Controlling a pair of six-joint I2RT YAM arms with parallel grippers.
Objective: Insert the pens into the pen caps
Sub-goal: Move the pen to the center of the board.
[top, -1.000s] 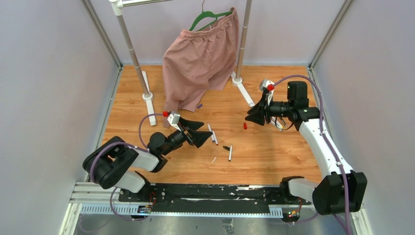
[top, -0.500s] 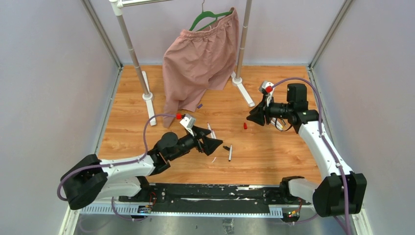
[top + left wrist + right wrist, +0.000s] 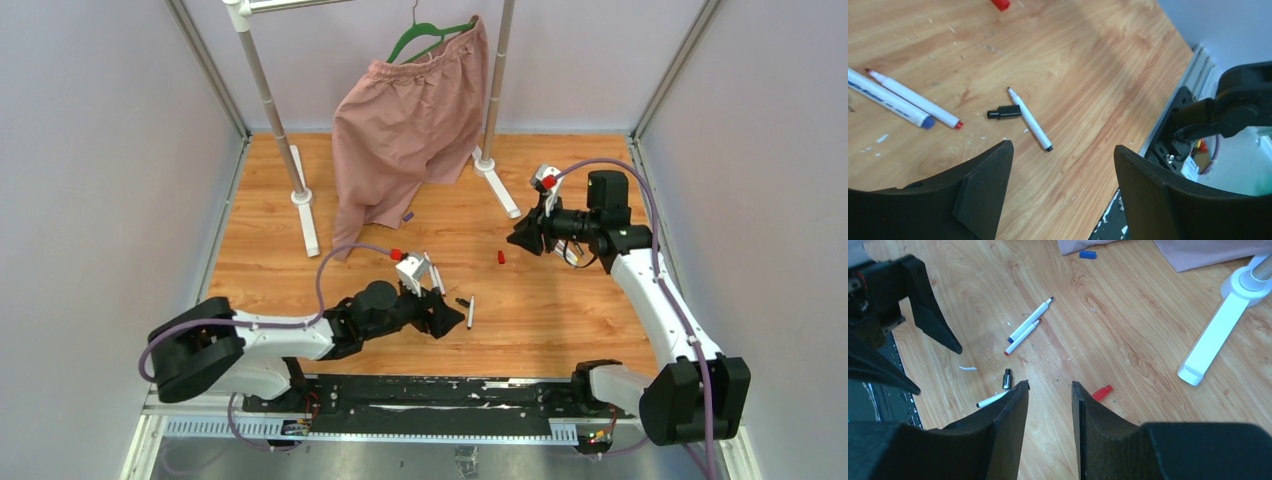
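Seen from above, the left gripper [image 3: 447,318] hovers wide open and empty beside a black-tipped pen [image 3: 470,312] touching a black cap [image 3: 463,301], near the middle of the table [image 3: 570,320]. Its wrist view shows two more pens [image 3: 913,97] alongside. The right wrist view shows the right gripper [image 3: 1049,384] partly open, empty, near a red cap [image 3: 1102,392].

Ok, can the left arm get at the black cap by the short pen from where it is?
Probably yes. The left pincer hangs open just short of the black cap, nothing standing between them. One catch: the cap seems to touch the black-tipped pen, so closing might catch both.
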